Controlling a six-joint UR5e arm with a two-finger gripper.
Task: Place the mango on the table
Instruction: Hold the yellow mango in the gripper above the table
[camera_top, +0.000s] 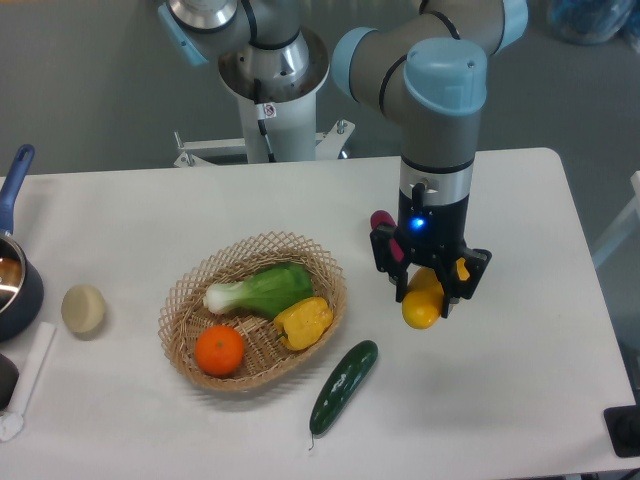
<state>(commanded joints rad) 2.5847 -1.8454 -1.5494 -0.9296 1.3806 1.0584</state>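
- Right of the basket (180, 300), I see the gripper (430, 283) pointing down at a tilt, its 2 fingers clamped on the mango (422, 300).
- Mango sits between the fingers, yellow lower end poking out below them; it hangs well above the table (540, 330).
- Blue light lit on the wrist above the gripper.
- Small dark red thing (382, 221) just behind the gripper, partly hidden; can't identify it.
- Inside the basket I count 3 items: bok choy (262, 288) across the upper middle, yellow bell pepper (303, 320) at the right side against the wall, orange (219, 350) at the lower left.
- Cucumber (343, 387) lies on the table just outside the basket's lower right rim, angled, well below and left of the mango.
- Left of the basket: pale round object (83, 308), apart from the rim.
- Further left, at the frame edge: dark blue pot (15, 290) with a blue handle, cut off by the frame.
- White cloth-like strip (28, 375) below the pot, also at the edge.
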